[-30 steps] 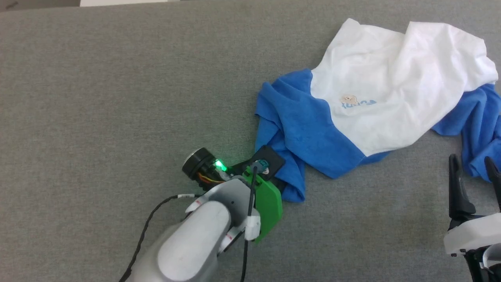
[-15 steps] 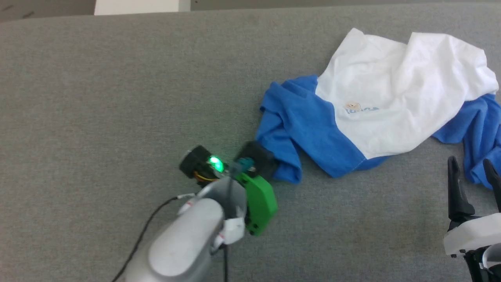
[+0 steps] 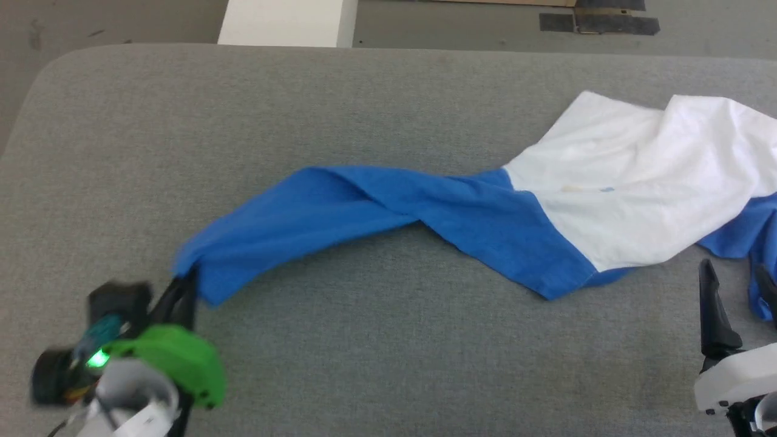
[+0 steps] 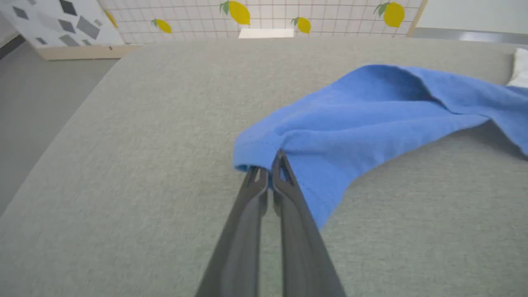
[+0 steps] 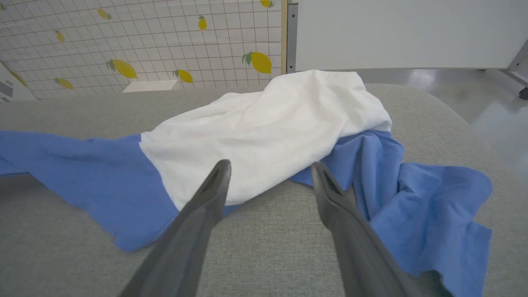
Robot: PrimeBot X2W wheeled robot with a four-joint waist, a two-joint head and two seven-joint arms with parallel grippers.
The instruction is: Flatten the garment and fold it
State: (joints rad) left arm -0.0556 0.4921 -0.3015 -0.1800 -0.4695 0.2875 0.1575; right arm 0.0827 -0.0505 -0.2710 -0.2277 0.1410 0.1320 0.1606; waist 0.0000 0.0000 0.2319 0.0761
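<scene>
The garment (image 3: pixel 631 188), a white T-shirt with royal-blue sleeves, lies rumpled across the grey table (image 3: pixel 388 352). One blue sleeve (image 3: pixel 315 212) is drawn out long toward the lower left. My left gripper (image 3: pixel 185 285) is shut on that sleeve's cuff; in the left wrist view the garment (image 4: pixel 371 119) drapes from the pinched fingertips of the left gripper (image 4: pixel 268 165). My right gripper (image 3: pixel 737 282) stands open at the lower right, just short of the other blue sleeve (image 3: pixel 762 255). In the right wrist view the right gripper (image 5: pixel 270 173) is empty, with the garment (image 5: pixel 264 128) just beyond its tips.
The table's rounded left corner (image 3: pixel 36 79) and far edge (image 3: pixel 425 51) border bare floor. A white box (image 3: pixel 285 21) stands beyond the far edge. A lemon-patterned tiled wall (image 5: pixel 144 41) lies behind the table.
My left gripper shut on the blue sleeve cuff and pulled it far to the left, stretching the sleeve out. The head camera shifted too. The right gripper stayed put and open.
</scene>
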